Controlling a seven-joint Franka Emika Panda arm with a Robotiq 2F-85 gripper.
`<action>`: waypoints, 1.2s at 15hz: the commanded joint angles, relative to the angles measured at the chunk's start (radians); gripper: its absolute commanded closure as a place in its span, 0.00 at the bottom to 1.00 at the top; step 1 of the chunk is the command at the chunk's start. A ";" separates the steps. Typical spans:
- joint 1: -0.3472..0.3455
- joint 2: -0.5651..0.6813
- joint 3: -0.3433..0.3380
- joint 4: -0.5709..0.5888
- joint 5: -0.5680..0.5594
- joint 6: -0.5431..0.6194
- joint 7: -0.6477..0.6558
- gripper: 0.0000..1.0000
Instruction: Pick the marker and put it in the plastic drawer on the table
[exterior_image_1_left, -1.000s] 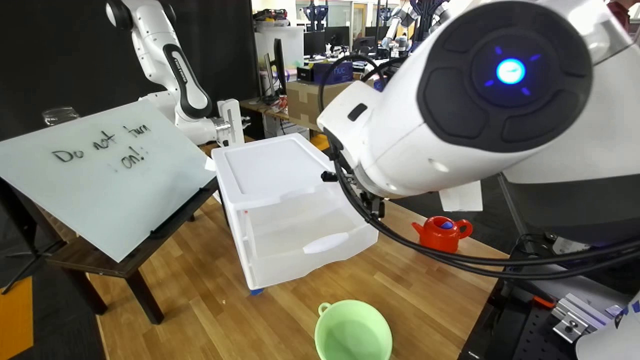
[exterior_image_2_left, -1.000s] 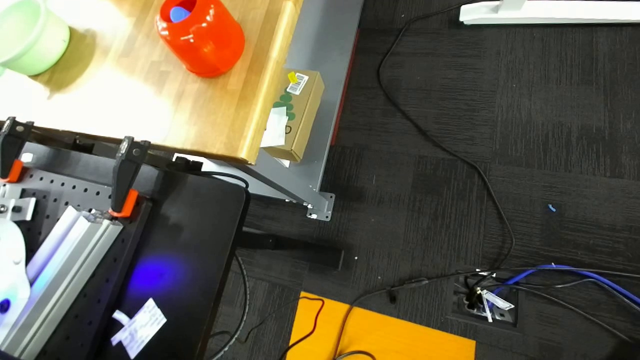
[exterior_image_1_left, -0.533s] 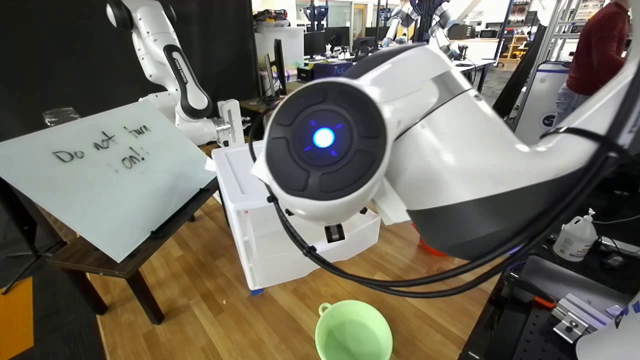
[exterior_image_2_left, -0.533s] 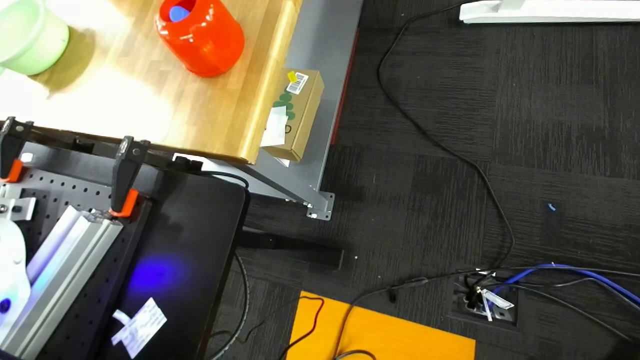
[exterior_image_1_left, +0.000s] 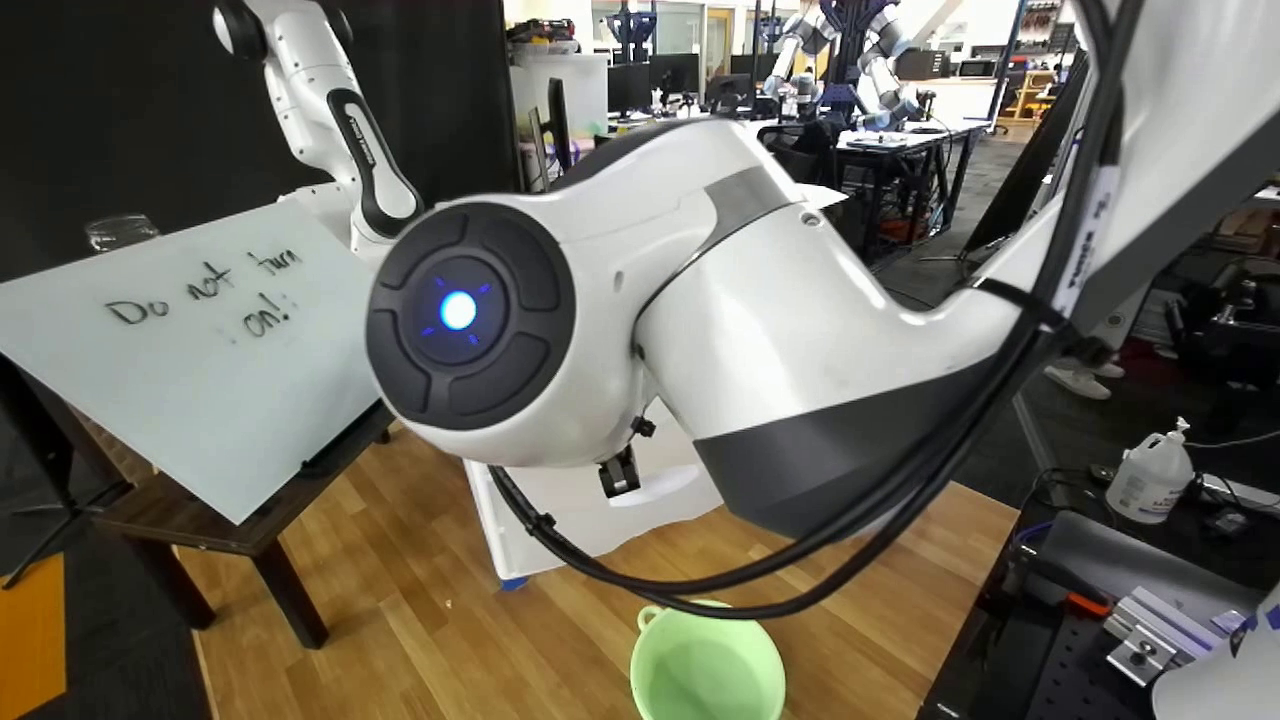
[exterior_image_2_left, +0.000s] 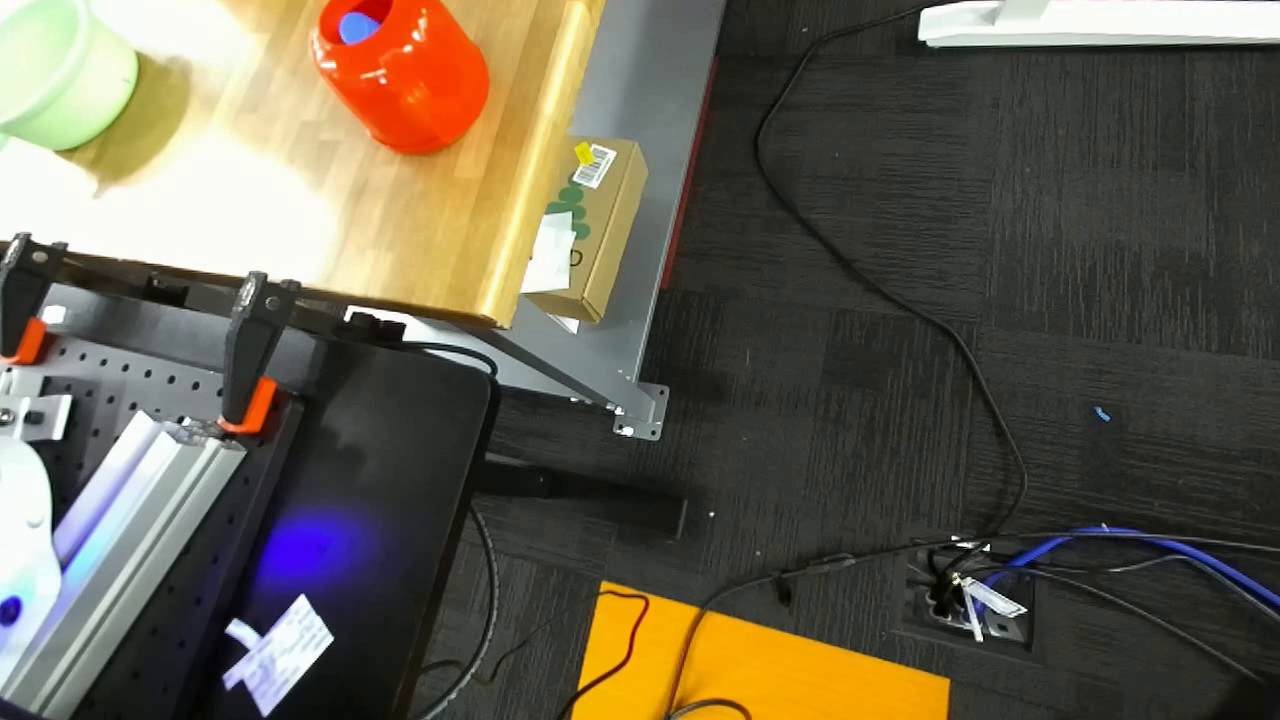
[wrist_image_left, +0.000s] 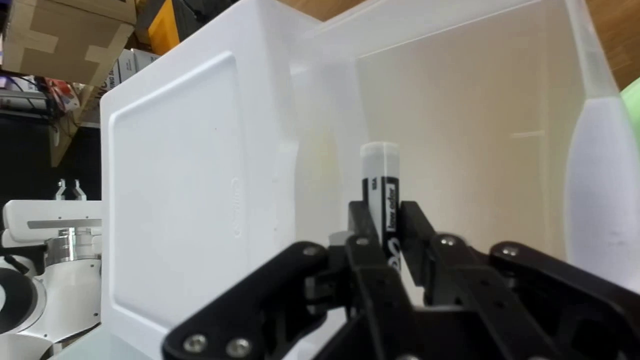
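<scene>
"So, what's in your gripper (wrist_image_left: 385, 207)?"
"The marker (wrist_image_left: 380, 185), pinched by my jaws, parted only its width."
"And where, by the plastic drawer (wrist_image_left: 180, 175)?"
"Over its pulled-out tray (wrist_image_left: 465, 145); how high, I can't tell."

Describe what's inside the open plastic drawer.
Inside the plastic drawer, only pale floor and walls show in the wrist view. The gripper and the marker it grips cover part; anything behind them cannot be seen.

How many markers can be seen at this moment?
1: the marker, gripped upright in the picture by the gripper, seen against the open plastic drawer in the wrist view. Others may be hidden behind the arm in an exterior view.
</scene>
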 joint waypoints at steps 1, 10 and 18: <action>0.035 0.006 -0.019 0.030 -0.009 -0.051 -0.026 0.95; 0.031 -0.002 -0.039 -0.002 0.003 -0.040 -0.011 0.95; 0.031 -0.008 -0.040 -0.006 0.012 -0.039 -0.012 0.21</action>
